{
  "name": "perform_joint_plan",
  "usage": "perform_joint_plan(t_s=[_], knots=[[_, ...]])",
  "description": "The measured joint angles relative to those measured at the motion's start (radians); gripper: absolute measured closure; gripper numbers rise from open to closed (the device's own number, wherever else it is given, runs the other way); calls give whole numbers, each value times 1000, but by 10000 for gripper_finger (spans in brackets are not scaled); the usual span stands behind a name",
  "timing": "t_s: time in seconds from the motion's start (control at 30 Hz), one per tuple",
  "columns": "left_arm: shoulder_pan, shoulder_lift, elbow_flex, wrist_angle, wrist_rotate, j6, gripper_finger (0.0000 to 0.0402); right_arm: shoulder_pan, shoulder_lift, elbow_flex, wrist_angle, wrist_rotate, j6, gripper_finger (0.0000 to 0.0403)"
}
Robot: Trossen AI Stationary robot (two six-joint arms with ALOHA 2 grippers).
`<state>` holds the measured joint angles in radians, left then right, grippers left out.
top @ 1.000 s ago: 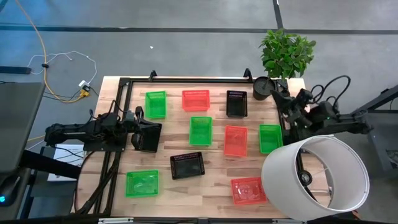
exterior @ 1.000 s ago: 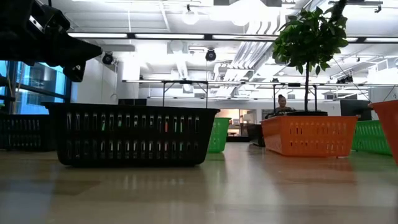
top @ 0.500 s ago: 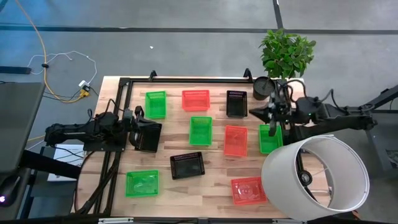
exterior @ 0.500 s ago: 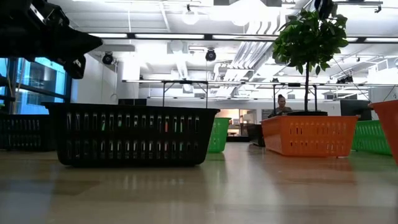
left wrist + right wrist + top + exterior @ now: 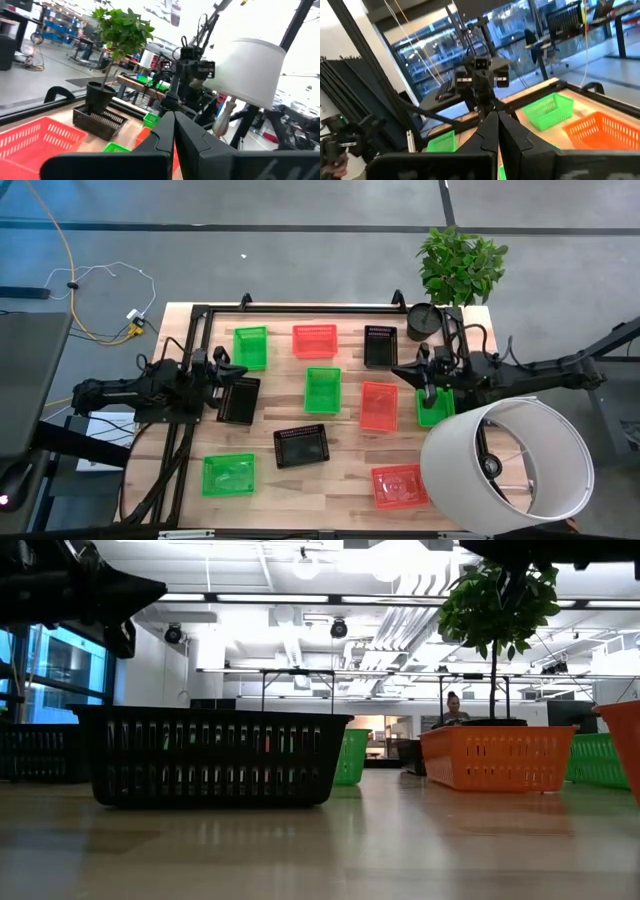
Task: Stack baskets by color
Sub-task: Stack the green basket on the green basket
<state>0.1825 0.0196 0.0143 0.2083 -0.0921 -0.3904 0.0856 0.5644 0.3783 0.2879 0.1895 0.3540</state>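
The left gripper [image 5: 240, 372], fingers pressed together and empty, hovers over a black basket [image 5: 238, 402] at the table's [image 5: 340, 490] left edge, while the right gripper [image 5: 398, 370], likewise closed and empty, hangs between another black basket [image 5: 380, 346] and a red basket [image 5: 379, 406]. The baskets are shallow slotted plastic trays in green, red and black, lying singly and apart across the tabletop. A white lampshade [image 5: 510, 465] partly hides the green basket [image 5: 433, 405] under the right arm.

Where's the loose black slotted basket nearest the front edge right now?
High view: the black slotted plastic basket sits front-centre, slightly skewed, between the front-left green basket and red basket.
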Motion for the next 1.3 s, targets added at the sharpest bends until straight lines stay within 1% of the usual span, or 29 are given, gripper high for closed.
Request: perform_joint_plan(t_s=[0.13, 0.27, 0.33, 0.43, 0.53, 0.6, 0.7, 0.8, 0.87, 1.07, 1.2, 1.3], knots=[[0, 8, 16, 102, -2, 1, 401, 0, 0, -10, 16, 23, 5, 403], [0, 87, 128, 91, -2, 75, 401, 0, 0, -10, 71, 54, 2, 403], [0, 160, 210, 53, 1, 127, 401, 0, 0, -9, 106, 65, -24, 403], [0, 273, 354, -57, 16, 239, 401, 0, 0, -9, 166, 70, -59, 403], [0, 362, 498, -161, 69, 332, 401, 0, -1, -9, 220, 69, -77, 403], [0, 409, 582, -224, 100, 344, 401, 0, 0, -9, 233, 69, -104, 403], [0, 458, 661, -295, 105, 291, 401, 0, 0, -9, 227, 61, -173, 403], [0, 482, 675, -286, 104, 228, 401, 0, 4, -9, 217, 61, -219, 403], [0, 486, 675, -279, 103, 216, 401, 0, 5, -9, 218, 60, -226, 403], [0, 486, 676, -291, 91, 293, 401, 0, 5, -9, 224, 57, -185, 403], [0, 486, 676, -320, 87, 314, 401, 0, 5, -9, 252, 56, -176, 403], [0, 486, 676, -330, 73, 294, 401, 0, 5, -9, 271, 56, -176, 403]])
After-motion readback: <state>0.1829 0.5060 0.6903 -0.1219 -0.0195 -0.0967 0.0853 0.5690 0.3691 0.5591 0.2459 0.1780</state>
